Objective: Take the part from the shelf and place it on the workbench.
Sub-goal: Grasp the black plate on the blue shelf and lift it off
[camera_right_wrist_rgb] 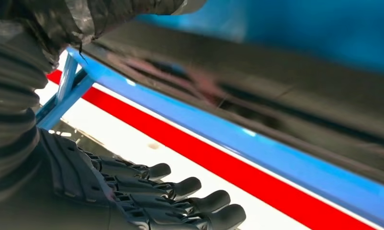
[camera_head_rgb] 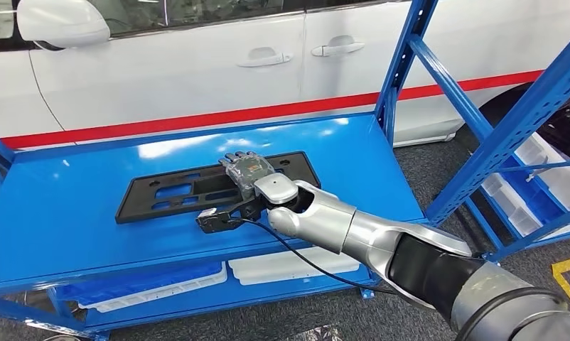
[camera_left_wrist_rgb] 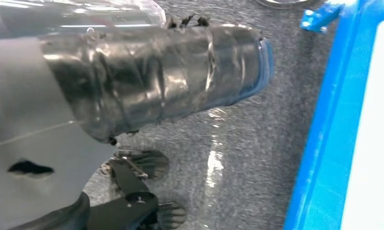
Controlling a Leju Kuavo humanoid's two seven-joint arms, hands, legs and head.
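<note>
- Several dark fingers [camera_right_wrist_rgb: 180, 187] of your right hand [camera_head_rgb: 250, 170] are lying straight and slightly apart, gripping nothing.
- Your right hand is hovering over the black part [camera_head_rgb: 168, 193].
- That part is lying flat on the blue shelf [camera_head_rgb: 69, 213], beside a white car [camera_head_rgb: 197, 71].
- Your left hand [camera_left_wrist_rgb: 147, 76] is hanging above grey floor; I cannot tell how its fingers are lying.

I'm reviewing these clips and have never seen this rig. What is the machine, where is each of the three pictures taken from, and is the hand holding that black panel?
It is a humanoid robot with two silver arms. The head view looks down on a blue shelf beside a white car. A flat black part lies on the shelf, and the right hand rests over it; whether it grips the part I cannot tell. The right wrist view, turned, shows that hand's dark fingers stretched out, apart. The left wrist view shows the hanging left hand above grey floor.
</note>
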